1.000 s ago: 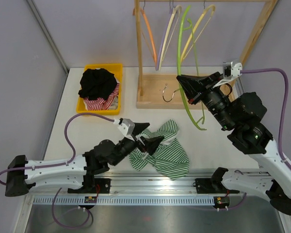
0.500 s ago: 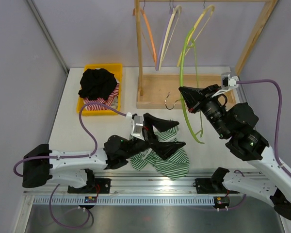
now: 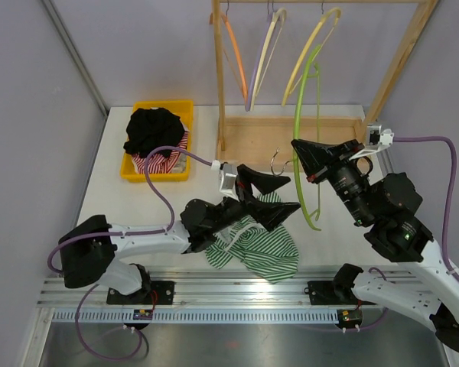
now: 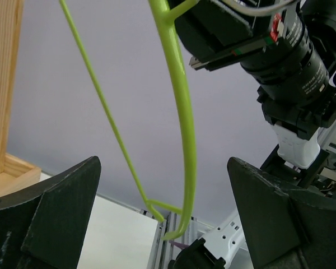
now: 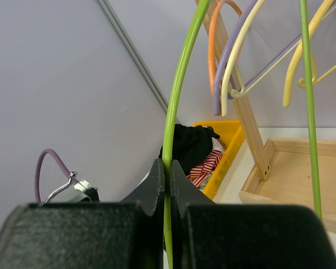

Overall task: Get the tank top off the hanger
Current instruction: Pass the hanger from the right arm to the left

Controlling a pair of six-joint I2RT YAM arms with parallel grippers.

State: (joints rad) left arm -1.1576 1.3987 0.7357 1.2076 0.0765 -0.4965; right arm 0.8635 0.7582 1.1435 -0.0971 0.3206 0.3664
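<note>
The lime-green plastic hanger is being carried lower and slightly farther from the wooden rack than a second ago, and it is being held bare: no cloth is being shown on it in any view. The green-and-white striped tank top is lying crumpled on the white table, below and just behind the left jaws and well apart from the right ones. The removal is therefore being judged as done, with only the hanger being left to put away.

The left gripper is being lifted clear of the cloth, where earlier it was low over it. Its arm is being stretched forward and to the right, and its jaws are being kept wide apart with nothing between them. The right gripper is being held raised and pointing left, its jaws being clamped on the hanger's curved arm.
</note>
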